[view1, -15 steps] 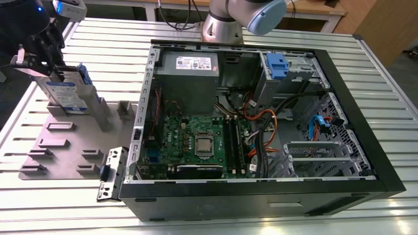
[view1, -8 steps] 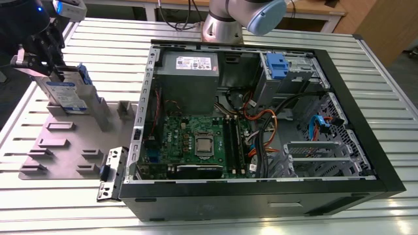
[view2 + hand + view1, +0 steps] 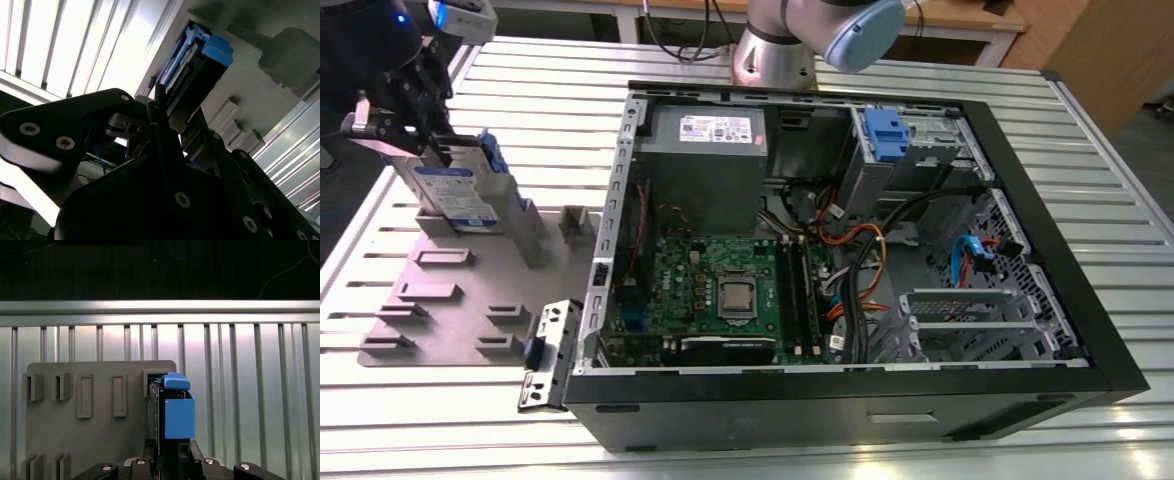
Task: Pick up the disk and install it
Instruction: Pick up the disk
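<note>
A: Judging the risk first: what could go wrong from here?

B: If the disk (image 3: 458, 190) tilts on the way up, its blue carrier frame (image 3: 179, 417) could catch in the slot of the grey fixture plate (image 3: 440, 300); a hold on one end alone might let it twist or slip.

A: And where is it now?

B: Upright on that plate, at the exterior view's left, well apart from the open computer case (image 3: 1067, 300); the gripper (image 3: 430, 150) is directly above it, jaws apparently clamped on its upper end.

Ribbed aluminium tabletop (image 3: 1107, 190), pale wooden furniture (image 3: 1101, 60) behind it, dark floor (image 3: 334, 200) at its edge.
</note>
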`<state>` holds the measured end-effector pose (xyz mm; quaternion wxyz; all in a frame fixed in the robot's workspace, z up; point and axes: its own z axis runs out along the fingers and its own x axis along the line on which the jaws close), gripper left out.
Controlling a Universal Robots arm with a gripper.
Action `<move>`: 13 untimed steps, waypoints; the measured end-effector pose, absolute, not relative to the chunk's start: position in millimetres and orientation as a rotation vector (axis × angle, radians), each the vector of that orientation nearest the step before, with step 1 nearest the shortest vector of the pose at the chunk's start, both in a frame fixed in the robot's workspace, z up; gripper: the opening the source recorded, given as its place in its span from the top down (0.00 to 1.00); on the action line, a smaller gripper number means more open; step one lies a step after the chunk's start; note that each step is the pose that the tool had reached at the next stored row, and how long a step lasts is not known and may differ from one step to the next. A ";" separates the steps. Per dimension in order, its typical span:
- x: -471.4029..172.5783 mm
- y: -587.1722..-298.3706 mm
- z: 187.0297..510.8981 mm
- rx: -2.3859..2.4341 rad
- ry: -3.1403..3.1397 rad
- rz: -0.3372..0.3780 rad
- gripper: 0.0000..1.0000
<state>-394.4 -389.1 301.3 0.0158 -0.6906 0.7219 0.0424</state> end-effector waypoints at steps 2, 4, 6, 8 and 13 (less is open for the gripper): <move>-394.4 -389.1 301.4 -2.146 2.247 0.132 0.64; -394.4 -389.1 301.4 -2.144 2.249 0.132 0.64; -394.4 -389.1 301.4 -2.143 2.250 0.132 0.64; -394.4 -389.1 301.4 -2.141 2.252 0.132 0.64; -394.4 -389.1 301.4 -2.136 2.256 0.132 0.64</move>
